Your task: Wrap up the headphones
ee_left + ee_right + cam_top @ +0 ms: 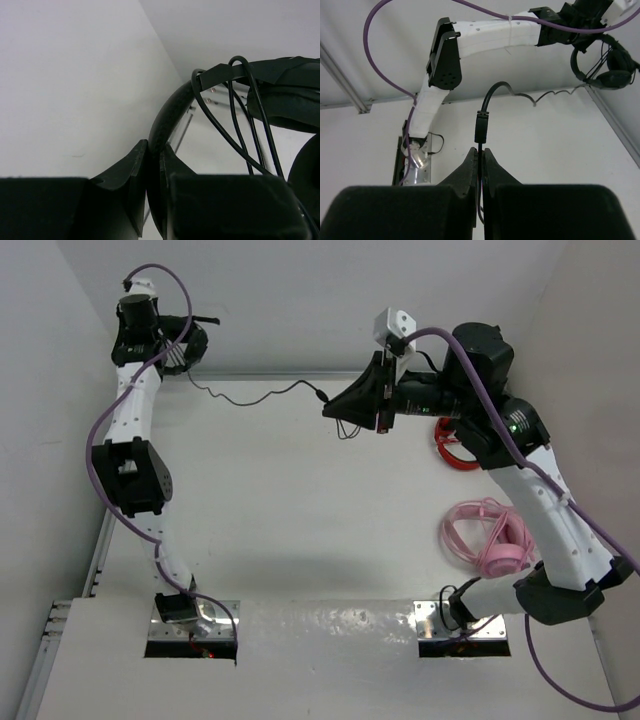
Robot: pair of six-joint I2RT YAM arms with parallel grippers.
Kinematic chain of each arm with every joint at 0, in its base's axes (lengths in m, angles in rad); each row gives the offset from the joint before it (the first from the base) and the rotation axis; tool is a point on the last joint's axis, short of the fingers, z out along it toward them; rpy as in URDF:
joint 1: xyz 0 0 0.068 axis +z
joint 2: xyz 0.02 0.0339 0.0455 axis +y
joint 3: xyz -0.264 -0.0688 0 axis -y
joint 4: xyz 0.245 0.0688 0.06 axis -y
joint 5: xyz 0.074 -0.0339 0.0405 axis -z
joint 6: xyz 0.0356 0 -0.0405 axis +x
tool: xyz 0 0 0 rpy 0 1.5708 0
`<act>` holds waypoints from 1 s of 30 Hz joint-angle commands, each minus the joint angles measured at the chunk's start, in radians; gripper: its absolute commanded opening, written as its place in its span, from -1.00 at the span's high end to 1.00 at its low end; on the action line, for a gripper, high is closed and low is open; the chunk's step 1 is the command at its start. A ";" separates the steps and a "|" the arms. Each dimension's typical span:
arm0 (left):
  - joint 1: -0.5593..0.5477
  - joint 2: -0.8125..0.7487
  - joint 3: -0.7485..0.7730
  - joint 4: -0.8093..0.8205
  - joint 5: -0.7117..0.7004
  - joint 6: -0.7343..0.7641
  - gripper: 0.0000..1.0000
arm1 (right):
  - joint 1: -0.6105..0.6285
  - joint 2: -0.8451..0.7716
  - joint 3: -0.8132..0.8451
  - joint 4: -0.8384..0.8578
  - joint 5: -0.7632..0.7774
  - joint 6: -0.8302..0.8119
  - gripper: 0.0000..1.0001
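Observation:
The black headphones (190, 343) hang raised at the far left corner, held by my left gripper (176, 338). In the left wrist view the gripper (154, 146) is shut on the curved headband (172, 112). An earcup (287, 107) and several cable loops (235, 125) hang by it. The thin black cable (255, 395) runs right from the headphones to my right gripper (330, 412). In the right wrist view that gripper (480, 150) is shut on the cable just below its inline piece (481, 127). The headphones (607, 67) show far off. The plugs are hidden.
Red headphones (448, 448) lie on the table under the right arm, and pink headphones (488, 538) lie at the right side. White walls close the table at the back and both sides. The left arm (470, 35) crosses the right wrist view.

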 commanded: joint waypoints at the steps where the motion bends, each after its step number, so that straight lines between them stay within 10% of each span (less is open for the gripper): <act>1: -0.018 -0.059 -0.015 0.198 -0.044 0.048 1.00 | 0.000 -0.009 -0.009 0.032 -0.040 0.039 1.00; 12: -0.182 -0.071 -0.188 0.265 0.036 0.213 1.00 | -0.003 -0.059 0.163 0.029 0.047 0.022 1.00; 22: -0.370 -0.401 -0.706 0.187 0.348 0.419 1.00 | -0.032 0.050 0.289 0.032 0.813 -0.204 1.00; 30: -0.548 -0.577 -0.800 -0.078 0.484 0.388 1.00 | -0.276 0.235 0.368 0.121 0.781 -0.086 1.00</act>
